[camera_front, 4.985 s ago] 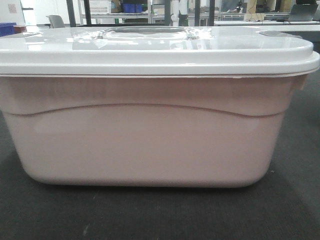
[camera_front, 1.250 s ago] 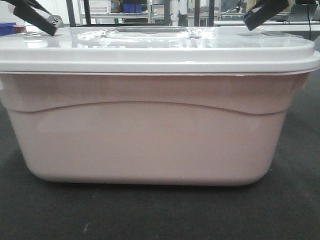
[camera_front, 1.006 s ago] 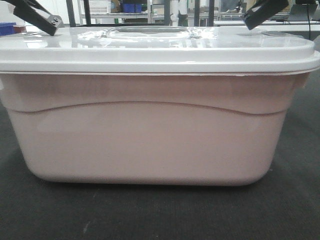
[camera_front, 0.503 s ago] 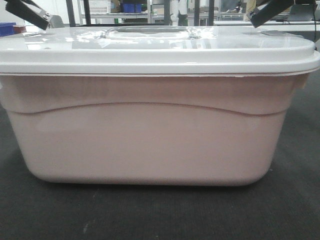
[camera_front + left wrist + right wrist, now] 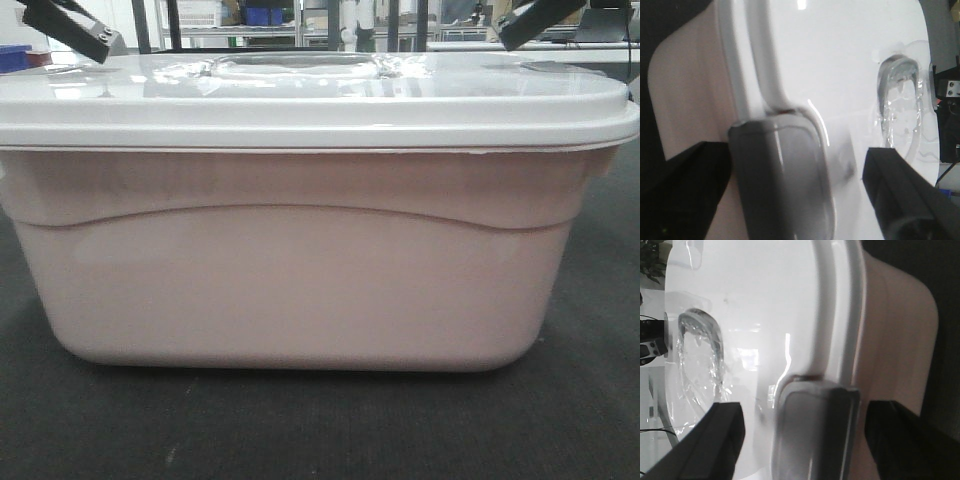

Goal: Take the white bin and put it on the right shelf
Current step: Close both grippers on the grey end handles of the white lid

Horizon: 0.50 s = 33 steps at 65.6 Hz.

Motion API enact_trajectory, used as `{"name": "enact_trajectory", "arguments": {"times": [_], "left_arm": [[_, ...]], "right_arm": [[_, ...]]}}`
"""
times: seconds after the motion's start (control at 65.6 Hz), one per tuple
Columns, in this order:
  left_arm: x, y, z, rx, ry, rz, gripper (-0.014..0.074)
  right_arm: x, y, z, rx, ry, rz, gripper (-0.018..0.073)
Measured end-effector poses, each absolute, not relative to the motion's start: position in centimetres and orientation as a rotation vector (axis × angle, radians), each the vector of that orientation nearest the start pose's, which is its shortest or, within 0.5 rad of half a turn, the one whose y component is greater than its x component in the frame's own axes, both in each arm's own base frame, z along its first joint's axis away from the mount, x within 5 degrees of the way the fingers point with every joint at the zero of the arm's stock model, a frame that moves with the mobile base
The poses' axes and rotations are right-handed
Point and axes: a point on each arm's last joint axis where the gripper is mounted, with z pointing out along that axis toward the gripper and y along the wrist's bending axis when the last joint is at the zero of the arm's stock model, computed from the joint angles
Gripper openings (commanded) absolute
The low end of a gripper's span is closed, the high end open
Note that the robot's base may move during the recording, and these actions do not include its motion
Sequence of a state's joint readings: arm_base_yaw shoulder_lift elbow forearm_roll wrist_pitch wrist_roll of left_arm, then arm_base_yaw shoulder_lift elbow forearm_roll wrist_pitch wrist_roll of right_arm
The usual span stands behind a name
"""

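The white bin (image 5: 300, 280) stands on the dark carpet (image 5: 300, 430), directly below both grippers. The left gripper (image 5: 790, 150) hangs above one end of the lid (image 5: 320, 100), with its jaws wide apart, one on each side of a grey clip (image 5: 780, 175). The right gripper (image 5: 800, 407) hangs above the other end, its jaws equally apart beside a second grey clip (image 5: 815, 430).

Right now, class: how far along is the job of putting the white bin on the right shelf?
Done: only the approach. The white bin sits lidded on the dark floor, not lifted. In hand: the left jaws and right jaws stand open above the ends of the lid, each framing a grey latch. Left: close, lift, carry it to the right shelf, which no view clearly shows.
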<state>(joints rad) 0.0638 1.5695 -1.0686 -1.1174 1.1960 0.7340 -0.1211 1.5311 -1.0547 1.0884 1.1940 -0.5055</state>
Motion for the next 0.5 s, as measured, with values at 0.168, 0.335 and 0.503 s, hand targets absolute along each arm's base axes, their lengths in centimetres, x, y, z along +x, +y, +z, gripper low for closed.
{"name": "enact_trajectory", "arguments": {"times": [0.168,0.335,0.503], "left_arm": [[29.6,-5.7,27.7,0.245,2.458,-1.296,0.0439],[29.7,-5.7,27.7,0.245,2.46,-1.292,0.0439],[29.6,-5.7,27.7,0.248,2.463,-1.288,0.0436]], "right_arm": [[29.0,4.2,28.3,0.077,2.533,1.328,0.0596],[28.9,5.3,28.2,0.03,2.554,1.333,0.0596],[28.8,5.5,28.2,0.021,2.562,1.329,0.0596]]}}
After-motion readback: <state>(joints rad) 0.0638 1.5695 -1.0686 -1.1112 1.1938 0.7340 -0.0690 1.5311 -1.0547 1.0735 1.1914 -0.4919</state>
